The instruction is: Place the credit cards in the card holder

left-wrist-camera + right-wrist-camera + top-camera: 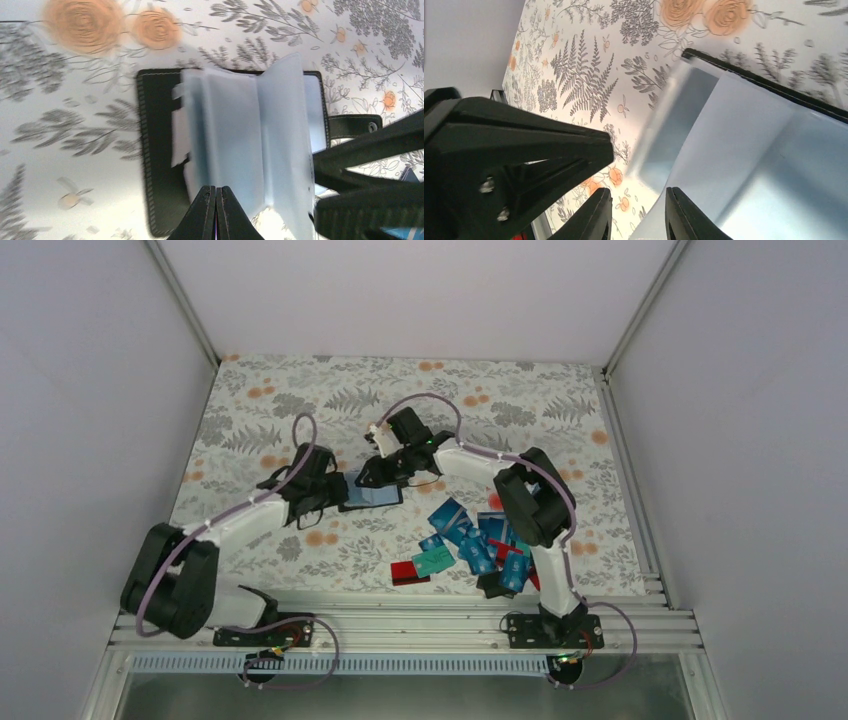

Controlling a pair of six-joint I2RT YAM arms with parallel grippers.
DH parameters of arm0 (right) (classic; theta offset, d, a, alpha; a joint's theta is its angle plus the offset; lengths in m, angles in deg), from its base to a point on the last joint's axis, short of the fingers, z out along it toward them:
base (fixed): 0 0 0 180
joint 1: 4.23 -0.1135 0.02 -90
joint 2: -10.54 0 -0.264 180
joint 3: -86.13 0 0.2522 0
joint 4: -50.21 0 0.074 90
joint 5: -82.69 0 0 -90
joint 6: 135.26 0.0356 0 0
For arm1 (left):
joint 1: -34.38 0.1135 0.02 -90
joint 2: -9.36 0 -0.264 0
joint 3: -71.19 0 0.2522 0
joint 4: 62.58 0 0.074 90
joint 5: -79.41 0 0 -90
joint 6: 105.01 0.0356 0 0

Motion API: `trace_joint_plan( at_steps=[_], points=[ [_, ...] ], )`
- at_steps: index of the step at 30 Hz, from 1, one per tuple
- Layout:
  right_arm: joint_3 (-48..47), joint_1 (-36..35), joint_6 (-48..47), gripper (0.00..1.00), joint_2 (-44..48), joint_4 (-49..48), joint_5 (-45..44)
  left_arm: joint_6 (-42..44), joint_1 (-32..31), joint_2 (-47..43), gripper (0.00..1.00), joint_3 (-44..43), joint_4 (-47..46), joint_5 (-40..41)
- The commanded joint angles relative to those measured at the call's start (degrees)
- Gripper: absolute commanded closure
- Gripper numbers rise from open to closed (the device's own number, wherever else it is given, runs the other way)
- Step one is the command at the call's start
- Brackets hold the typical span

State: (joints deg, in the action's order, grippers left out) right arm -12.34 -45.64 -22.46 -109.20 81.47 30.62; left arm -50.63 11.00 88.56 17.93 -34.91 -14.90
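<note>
Two grey walls point(80, 390) flank floral cloth point(250, 420) — left gripper point(216, 192) closed, right gripper point(636, 200) parted — at the card holder point(160, 125).

The bench point(520, 390) wears a white cloth printed with grey ferns and orange blooms, blurred at close range in both wrist views. Plain pale grey walls point(80, 390) enclose it on the left, right and back, joined by slim metal corner posts point(183, 300). Aluminium rails point(420, 612) line the near edge under soft, even light.
</note>
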Motion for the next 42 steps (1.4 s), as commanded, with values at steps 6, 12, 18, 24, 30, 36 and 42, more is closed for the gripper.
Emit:
trace_joint_plan(
  at_steps=[6,12,18,24,30,36,42],
  points=[
    [-8.7,-4.8,0.2,0.71,-8.7,2.2,1.6,-3.4,2.6,-15.6,0.98,7.5,7.4,6.8],
    [-13.1,-6.3,0.0,0.69,-11.7,1.6,6.0,-3.4,2.7,-24.5,0.98,7.9,13.0,9.1],
    [-15.5,-6.2,-2.5,0.67,-10.8,3.3,10.3,-2.9,2.7,-28.0,0.98,7.4,13.6,7.5],
    [-9.8,-4.6,-5.9,0.61,0.6,6.5,1.7,0.8,2.1,-27.7,0.97,7.0,9.0,1.6],
    [6.9,-1.0,-2.4,0.59,16.3,8.8,-12.9,5.7,-1.8,-25.4,0.93,5.9,3.7,-6.2],
    [24.8,1.2,2.8,0.50,34.2,12.3,-23.2,8.3,-6.6,-21.0,0.84,5.2,-1.9,-8.7],
    [32.8,3.5,8.1,0.41,43.7,22.6,-31.2,8.7,-14.1,-12.6,0.73,1.8,-7.4,-11.6]
  ],
)
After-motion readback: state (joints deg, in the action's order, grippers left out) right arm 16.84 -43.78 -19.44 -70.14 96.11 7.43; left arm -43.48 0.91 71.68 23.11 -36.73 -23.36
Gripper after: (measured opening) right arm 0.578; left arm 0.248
